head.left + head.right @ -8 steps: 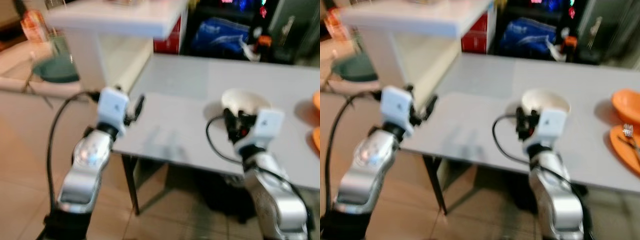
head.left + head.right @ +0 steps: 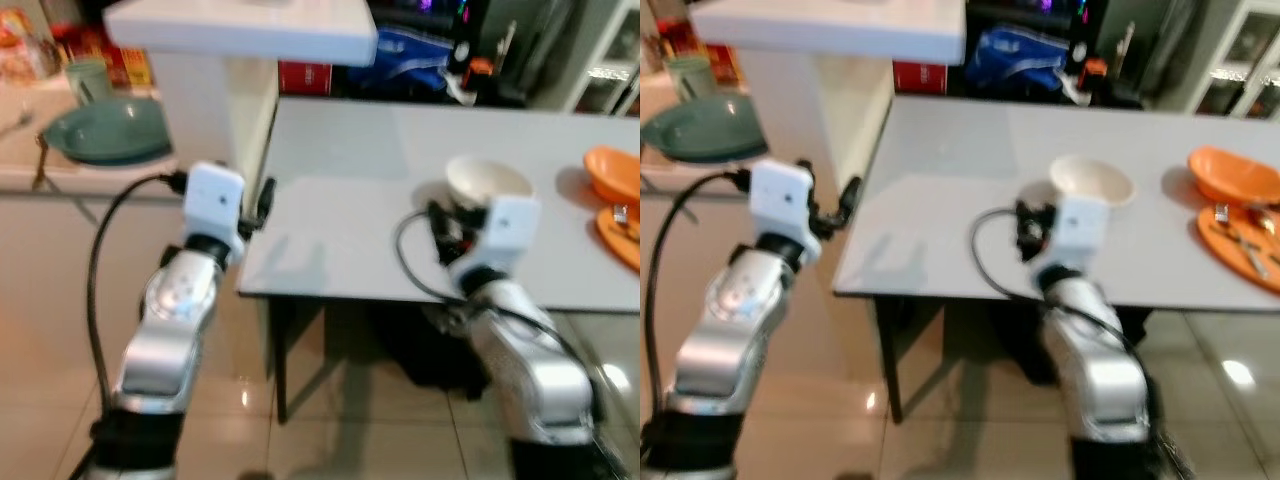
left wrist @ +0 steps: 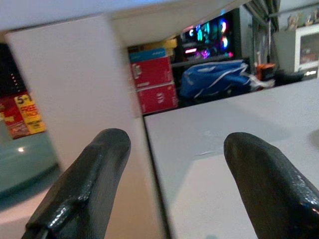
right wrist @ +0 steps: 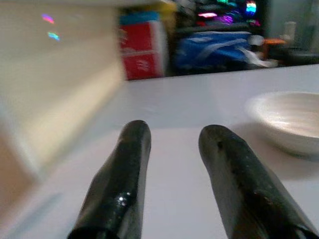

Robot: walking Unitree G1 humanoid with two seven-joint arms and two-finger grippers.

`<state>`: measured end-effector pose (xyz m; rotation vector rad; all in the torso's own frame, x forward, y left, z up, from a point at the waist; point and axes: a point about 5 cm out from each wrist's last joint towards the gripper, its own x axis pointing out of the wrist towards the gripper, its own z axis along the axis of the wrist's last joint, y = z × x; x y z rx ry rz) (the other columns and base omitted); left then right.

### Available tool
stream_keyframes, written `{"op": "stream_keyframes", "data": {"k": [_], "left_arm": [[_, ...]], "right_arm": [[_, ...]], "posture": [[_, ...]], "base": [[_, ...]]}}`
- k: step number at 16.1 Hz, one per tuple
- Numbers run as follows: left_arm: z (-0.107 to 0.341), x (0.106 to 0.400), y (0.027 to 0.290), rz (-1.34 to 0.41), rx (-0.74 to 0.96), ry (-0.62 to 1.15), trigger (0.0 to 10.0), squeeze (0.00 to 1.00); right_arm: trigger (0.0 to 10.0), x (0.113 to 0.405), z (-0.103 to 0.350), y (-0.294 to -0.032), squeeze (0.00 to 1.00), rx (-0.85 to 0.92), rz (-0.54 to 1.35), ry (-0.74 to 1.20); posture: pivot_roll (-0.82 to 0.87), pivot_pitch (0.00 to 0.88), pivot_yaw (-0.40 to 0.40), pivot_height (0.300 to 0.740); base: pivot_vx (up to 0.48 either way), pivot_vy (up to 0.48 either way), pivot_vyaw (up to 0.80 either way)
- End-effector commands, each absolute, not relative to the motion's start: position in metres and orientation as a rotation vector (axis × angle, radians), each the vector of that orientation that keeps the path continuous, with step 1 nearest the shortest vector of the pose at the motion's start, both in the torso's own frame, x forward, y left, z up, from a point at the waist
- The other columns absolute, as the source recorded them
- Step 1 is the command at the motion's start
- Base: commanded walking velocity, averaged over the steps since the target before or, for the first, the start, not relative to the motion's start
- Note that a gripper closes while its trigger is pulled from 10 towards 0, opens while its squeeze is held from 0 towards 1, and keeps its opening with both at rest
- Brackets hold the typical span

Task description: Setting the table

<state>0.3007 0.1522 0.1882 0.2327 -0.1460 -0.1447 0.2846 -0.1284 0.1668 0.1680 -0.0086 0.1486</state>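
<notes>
Grey and bare along its near edge, the desk (image 2: 340, 200) stood before the robot with a white bowl (image 2: 487, 182) set upright on it, toward the robot's right. At the far right of the desk sat an orange bowl (image 2: 1234, 175), and just in front of it an orange plate (image 2: 1242, 243) with cutlery (image 2: 1238, 238) lying on it.

The right claw (image 4: 172, 164) hovered low over the desk just beside the white bowl (image 4: 286, 119), on its left side, not touching it; its two black fingers (image 4: 124, 179) were a small gap apart and held nothing.

The left claw (image 3: 174, 179) was raised at the desk's left corner, its fingers (image 3: 87, 184) spread wide and empty, pointing along the desk edge and a white cabinet side (image 3: 75, 89).

To the robot's left, a green plate (image 2: 105, 130) and a green cup (image 2: 88, 78) rested on a lower pale counter (image 2: 30, 175). Beyond the desk were red boxes (image 3: 154, 79) and a blue bag (image 3: 217, 79). Shiny beige tiles covered the floor (image 2: 40, 330).
</notes>
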Motion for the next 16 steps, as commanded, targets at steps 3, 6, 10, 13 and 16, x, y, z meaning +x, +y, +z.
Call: {"op": "stream_keyframes", "data": {"k": [3, 6, 10, 13, 16], "left_arm": [[0.189, 0.304, 0.144, -0.166, 0.234, -0.151, 10.0, 0.0], [0.191, 0.308, 0.143, -0.169, 0.237, -0.16, 10.0, 0.0], [0.192, 0.308, 0.144, -0.164, 0.241, -0.163, 10.0, 0.0], [0.191, 0.308, 0.142, -0.167, 0.24, -0.167, 10.0, 0.0], [0.191, 0.308, 0.142, -0.173, 0.241, -0.169, 10.0, 0.0]], "right_arm": [[10.0, 0.283, 0.162, -0.145, 0.0, 0.147, 0.094, 0.006], [10.0, 0.288, 0.162, -0.143, 0.0, 0.147, 0.098, 0.005], [10.0, 0.291, 0.166, -0.134, 0.0, 0.103, 0.167, -0.017], [10.0, 0.29, 0.165, -0.132, 0.0, 0.106, 0.182, -0.019], [10.0, 0.29, 0.163, -0.131, 0.0, 0.098, 0.189, -0.011]], "posture": [[0.11, 0.0, -0.029, 0.74], [0.12, 0.0, -0.027, 0.74], [0.12, 0.0, -0.029, 0.74], [0.12, 0.0, -0.03, 0.74], [0.12, 0.0, -0.028, 0.74]], "base": [[0.0, 0.48, -0.79], [0.0, 0.48, -0.79], [0.0, 0.48, -0.39], [0.0, 0.48, 0.0], [0.0, 0.48, 0.0]]}}
